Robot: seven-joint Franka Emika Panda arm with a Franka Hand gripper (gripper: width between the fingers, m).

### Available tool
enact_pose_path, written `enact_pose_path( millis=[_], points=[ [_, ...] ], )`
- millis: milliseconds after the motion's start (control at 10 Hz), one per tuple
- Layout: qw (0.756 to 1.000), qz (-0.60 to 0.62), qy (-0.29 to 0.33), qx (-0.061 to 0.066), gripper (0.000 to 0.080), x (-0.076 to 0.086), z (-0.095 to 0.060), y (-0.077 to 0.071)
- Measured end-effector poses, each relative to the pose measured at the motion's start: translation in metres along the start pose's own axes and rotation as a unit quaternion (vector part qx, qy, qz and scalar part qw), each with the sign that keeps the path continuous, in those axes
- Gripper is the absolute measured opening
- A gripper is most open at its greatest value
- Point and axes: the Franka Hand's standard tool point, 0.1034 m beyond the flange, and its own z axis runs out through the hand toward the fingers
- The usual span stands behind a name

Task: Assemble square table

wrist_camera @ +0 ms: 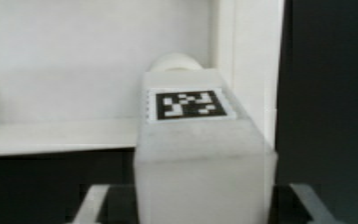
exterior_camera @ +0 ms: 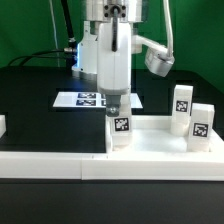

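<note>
In the exterior view my gripper points straight down and is shut on a short white block leg with a black-and-white tag. The leg stands upright at the near left corner of the white square slab. In the wrist view the leg fills the space between my fingers, with its tag facing the camera and its rounded end against the slab. My gripper holds the leg's sides. Two more tagged legs stand upright on the slab's right side.
The marker board lies flat on the black table behind the gripper. A long low white border wall runs along the front of the slab. A small white part shows at the exterior view's left edge.
</note>
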Motion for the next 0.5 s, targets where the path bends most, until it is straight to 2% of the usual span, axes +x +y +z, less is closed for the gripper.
enact_pose_path(
  millis=[200,300,400,500],
  points=[
    [1.0,-0.027,0.0,0.002,0.0294,-0.004,-0.002,0.0],
    [0.998,-0.058,-0.001,0.007,0.0473,-0.021,-0.007,-0.001],
    [0.993,-0.118,0.005,0.007,0.0587,-0.031,-0.007,0.0],
    [0.979,-0.204,0.014,0.004,0.0587,-0.036,-0.005,0.001]
  ],
)
